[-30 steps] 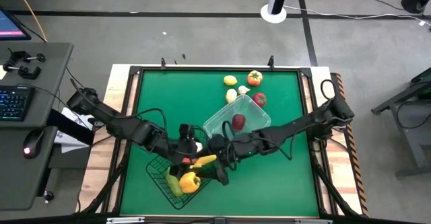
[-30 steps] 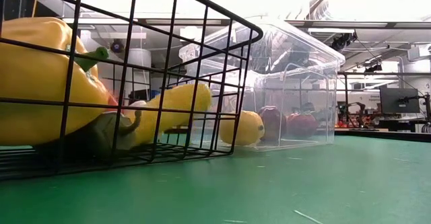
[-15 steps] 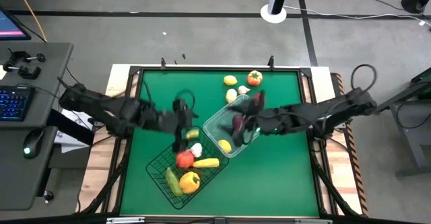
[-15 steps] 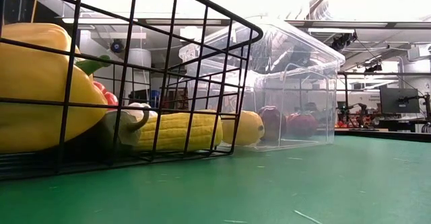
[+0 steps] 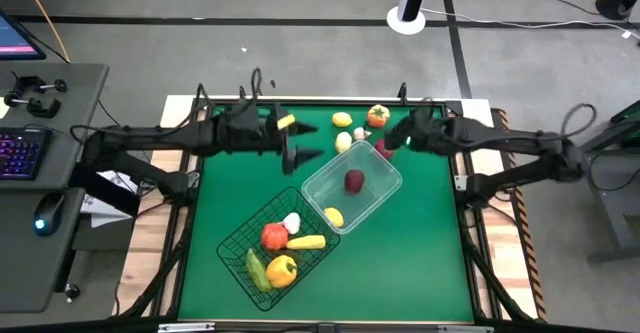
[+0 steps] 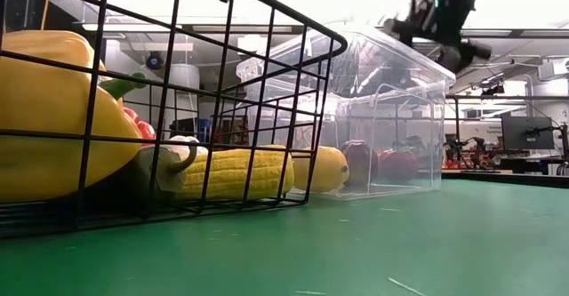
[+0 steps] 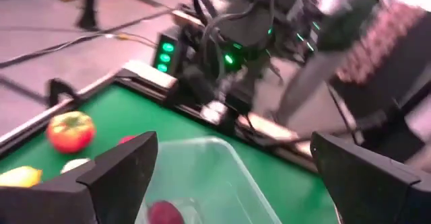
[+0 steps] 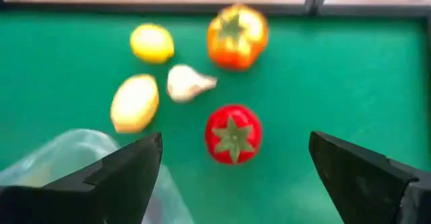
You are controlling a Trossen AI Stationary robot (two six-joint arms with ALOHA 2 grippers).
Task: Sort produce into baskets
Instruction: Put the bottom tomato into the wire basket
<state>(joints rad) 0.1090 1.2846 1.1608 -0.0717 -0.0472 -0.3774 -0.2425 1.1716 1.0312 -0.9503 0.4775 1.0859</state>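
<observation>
Jaws apart, right gripper [image 8: 236, 177] hovers over the red tomato [image 8: 233, 134], between one and two o'clock on the table [image 5: 420, 253]; it looks light, slick, best pinched across its middle.

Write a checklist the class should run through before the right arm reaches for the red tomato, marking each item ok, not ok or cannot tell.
1. Right claw open: ok, fingers spread wide.
2. Red tomato in line between its fingers: ok.
3. Room around tomato: cannot tell; garlic lies close by.
4. Left claw out of the way: ok, open, on the far left of the mat.
5. Clear tub has room: ok, holds two pieces.
6. Wire basket away from the path: ok.
</observation>
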